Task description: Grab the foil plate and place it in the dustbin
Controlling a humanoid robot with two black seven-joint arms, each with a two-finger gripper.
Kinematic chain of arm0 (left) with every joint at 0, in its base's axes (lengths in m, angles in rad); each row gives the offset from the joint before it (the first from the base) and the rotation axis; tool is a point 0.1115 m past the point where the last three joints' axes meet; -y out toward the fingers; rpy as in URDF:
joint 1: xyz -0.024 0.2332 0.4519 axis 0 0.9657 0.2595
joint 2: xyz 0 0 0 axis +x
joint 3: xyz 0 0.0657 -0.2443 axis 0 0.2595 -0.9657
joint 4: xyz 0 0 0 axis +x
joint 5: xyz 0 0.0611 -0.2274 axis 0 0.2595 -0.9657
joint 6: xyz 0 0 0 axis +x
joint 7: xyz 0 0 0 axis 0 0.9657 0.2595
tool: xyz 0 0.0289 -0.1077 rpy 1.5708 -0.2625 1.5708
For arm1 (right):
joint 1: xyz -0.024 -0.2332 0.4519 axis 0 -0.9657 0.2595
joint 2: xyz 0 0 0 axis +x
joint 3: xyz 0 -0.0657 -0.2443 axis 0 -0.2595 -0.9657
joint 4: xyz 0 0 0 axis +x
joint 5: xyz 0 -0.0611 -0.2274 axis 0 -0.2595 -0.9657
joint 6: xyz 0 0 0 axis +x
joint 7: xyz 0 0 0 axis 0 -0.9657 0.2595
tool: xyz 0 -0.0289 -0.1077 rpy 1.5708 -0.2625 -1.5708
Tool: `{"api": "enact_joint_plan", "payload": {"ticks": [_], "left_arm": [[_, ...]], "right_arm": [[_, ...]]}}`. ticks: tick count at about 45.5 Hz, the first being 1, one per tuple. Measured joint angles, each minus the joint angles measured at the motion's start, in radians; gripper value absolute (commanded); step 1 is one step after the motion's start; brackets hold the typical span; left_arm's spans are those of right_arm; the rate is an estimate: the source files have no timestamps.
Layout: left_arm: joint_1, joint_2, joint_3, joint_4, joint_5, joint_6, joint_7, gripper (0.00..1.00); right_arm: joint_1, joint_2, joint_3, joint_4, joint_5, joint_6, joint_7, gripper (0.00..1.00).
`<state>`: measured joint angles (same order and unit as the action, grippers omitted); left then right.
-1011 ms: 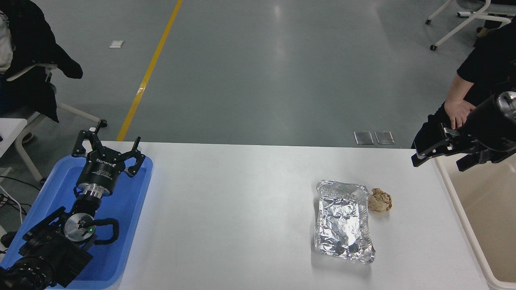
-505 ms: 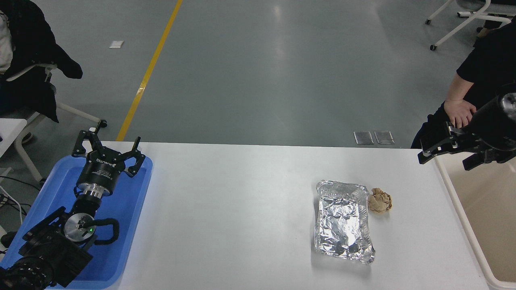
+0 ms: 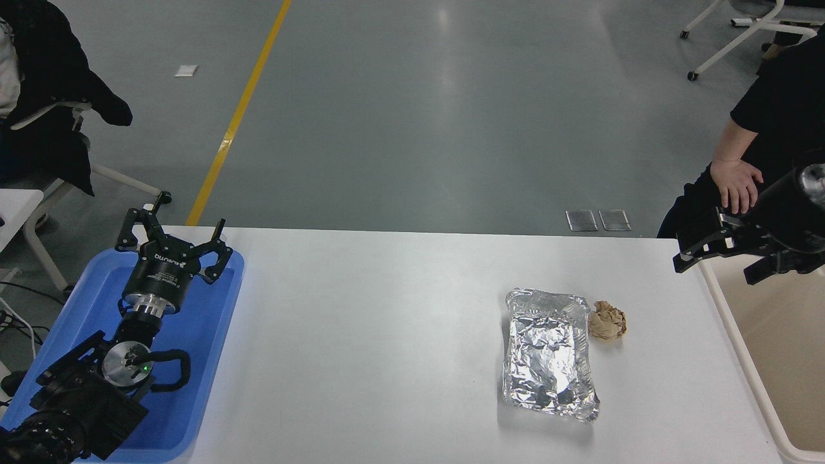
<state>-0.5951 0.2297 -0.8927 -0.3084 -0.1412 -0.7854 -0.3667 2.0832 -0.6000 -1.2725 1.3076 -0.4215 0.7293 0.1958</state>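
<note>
Though its arm is cut off by the picture's right edge, the right gripper (image 3: 715, 252) shows spread fingers, holding nothing, above the dustbin (image 3: 728, 309) rim's far corner. The foil plate (image 3: 548, 354) lies on the white table (image 3: 387, 335), well to its left and nearer the camera, a brown paper ball (image 3: 607, 321) touching it. The left gripper (image 3: 173, 240), far left, sits spread over the blue tray (image 3: 213, 348).

Brown paper ball (image 3: 607, 321) on white table (image 3: 387, 335); blue tray (image 3: 206, 335) left edge.
</note>
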Motion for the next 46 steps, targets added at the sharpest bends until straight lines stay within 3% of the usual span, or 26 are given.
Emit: {"api": "enact_joint_plan", "payload": {"ticks": [30, 46], "left_arm": [[0.000, 0.000, 0.000, 0.000, 0.000, 0.000, 0.000, 1.00], [0.000, 0.000, 0.000, 0.000, 0.000, 0.000, 0.000, 1.00]], "right_arm": [[-0.127, 0.022, 0.100, 0.003, -0.003, -0.163, -0.003, 1.00], [-0.347, 0.080, 0.170, -0.001, -0.007, -0.392, -0.004, 1.00]]}}
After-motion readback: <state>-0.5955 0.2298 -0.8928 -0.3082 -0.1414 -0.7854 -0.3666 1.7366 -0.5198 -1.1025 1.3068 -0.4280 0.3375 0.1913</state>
